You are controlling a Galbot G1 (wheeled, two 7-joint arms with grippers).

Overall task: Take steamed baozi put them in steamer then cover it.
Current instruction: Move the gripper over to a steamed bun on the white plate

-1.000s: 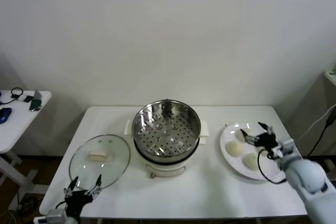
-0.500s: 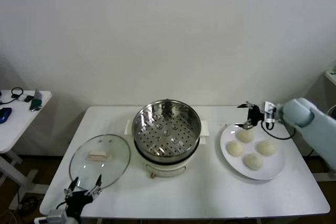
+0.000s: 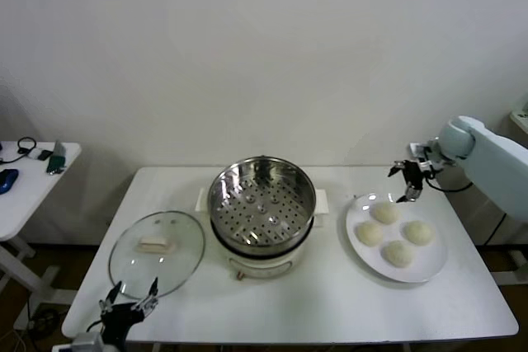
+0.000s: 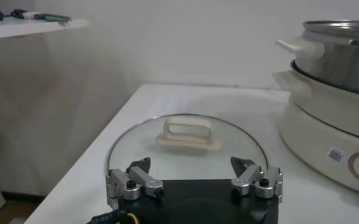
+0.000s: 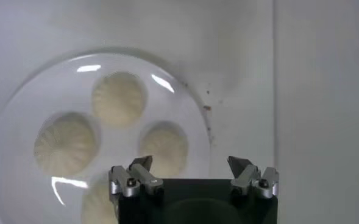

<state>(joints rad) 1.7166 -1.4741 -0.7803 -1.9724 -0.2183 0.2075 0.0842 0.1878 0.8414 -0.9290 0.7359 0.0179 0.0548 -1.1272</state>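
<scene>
Baozi [image 3: 397, 237], four of them, lie close together on a white plate [image 3: 431, 263] at the right side of the white tabletop [image 3: 330, 302]. From the right wrist view the buns [image 5: 119, 97] sit directly below, with the plate's rim [image 5: 191, 97] catching glare. The right gripper [image 3: 410, 177] hangs in the air over the plate's far edge, jaws spread wide and holding nothing.

At the middle of the tabletop stands the steamer [image 3: 261, 208], uncovered, its perforated tray bare. Just left of it the cover [image 3: 157, 243] lies flat on the tabletop, white handle up, its rim close to the steamer's base but apart from it. The left gripper [image 3: 129, 302] is low at the near edge of the tabletop beside the cover; in its wrist view the fingers [image 4: 130, 179] stand wide apart, empty, with the cover [image 4: 188, 137] right ahead and the steamer's white base [image 4: 331, 143] off to one side.

A small side table [image 3: 33, 183] with cables and oddments stands well apart at the left, against the plain wall.
</scene>
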